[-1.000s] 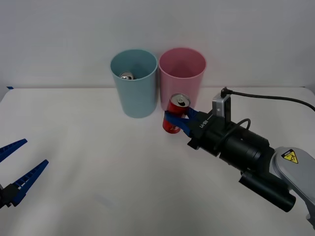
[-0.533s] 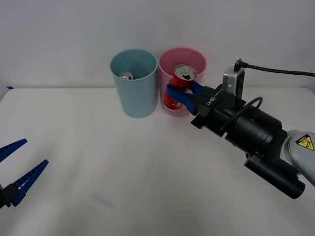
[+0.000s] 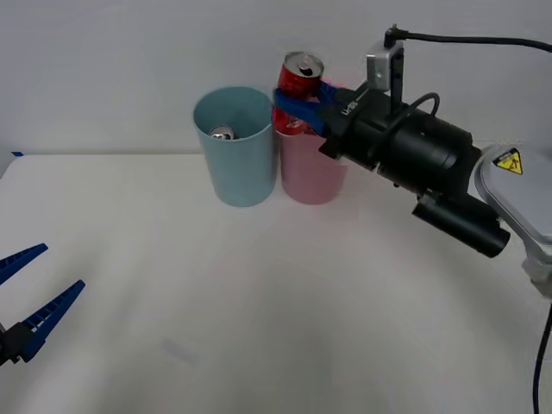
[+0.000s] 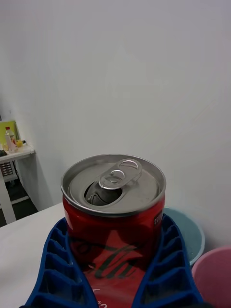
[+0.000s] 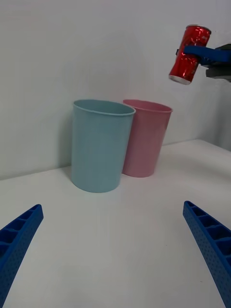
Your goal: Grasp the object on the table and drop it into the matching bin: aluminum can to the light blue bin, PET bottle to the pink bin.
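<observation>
Your small red aluminium drink can [image 3: 297, 90] with the opened silver top is up in the air in front of and higher than the tall pink plastic bin [image 3: 315, 168], pinched around its middle by the right hand [image 3: 302, 103] with one blue ribbed finger on each side. It looks empty, so expect it to be light, thin-walled and slick; a mid-body grip like this one suits it, but squeeze gently. The tall pale teal-blue plastic bin [image 3: 235, 159], already holding a silver can [image 3: 222, 134], stands just beside the pink bin, while your left hand [image 3: 30, 302] waits spread wide, well apart from it, well up over the white worktop [image 3: 259, 302].
</observation>
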Robot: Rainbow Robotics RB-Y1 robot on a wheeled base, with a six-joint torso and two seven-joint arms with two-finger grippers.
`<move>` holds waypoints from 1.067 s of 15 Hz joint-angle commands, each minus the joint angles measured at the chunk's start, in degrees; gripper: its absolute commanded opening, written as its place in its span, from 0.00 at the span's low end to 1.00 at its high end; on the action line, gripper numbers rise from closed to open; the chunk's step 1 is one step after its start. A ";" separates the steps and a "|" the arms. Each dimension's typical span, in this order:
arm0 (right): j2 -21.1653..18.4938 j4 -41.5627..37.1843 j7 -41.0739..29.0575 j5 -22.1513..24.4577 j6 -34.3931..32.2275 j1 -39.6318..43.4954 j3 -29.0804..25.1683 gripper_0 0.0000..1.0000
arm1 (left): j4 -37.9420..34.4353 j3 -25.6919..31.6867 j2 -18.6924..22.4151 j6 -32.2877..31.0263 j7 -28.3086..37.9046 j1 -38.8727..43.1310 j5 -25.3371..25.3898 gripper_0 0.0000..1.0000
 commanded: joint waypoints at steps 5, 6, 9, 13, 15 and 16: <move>10.86 23.79 0.46 6.65 -2.06 -16.17 0.62 0.00 | 0.00 0.00 0.00 0.00 0.00 0.00 0.00 1.00; 12.26 26.95 0.64 7.27 -2.06 -18.01 0.62 0.00 | 0.00 0.00 0.00 0.00 0.00 0.00 0.00 1.00; 16.31 37.41 1.52 7.45 -1.89 -24.52 0.62 0.00 | 0.00 0.00 0.00 0.00 0.00 0.00 0.00 1.00; 20.70 48.49 2.84 7.53 1.72 -31.28 1.41 0.00 | 0.00 0.00 0.00 0.00 0.00 0.00 0.00 1.00; 21.49 49.89 3.10 7.45 3.91 -32.08 2.47 0.00 | 0.00 0.00 0.00 0.00 0.00 0.00 0.00 1.00; 21.49 49.89 3.19 7.45 5.23 -32.08 3.52 0.00 | 0.00 0.00 0.00 0.00 0.00 0.00 0.00 1.00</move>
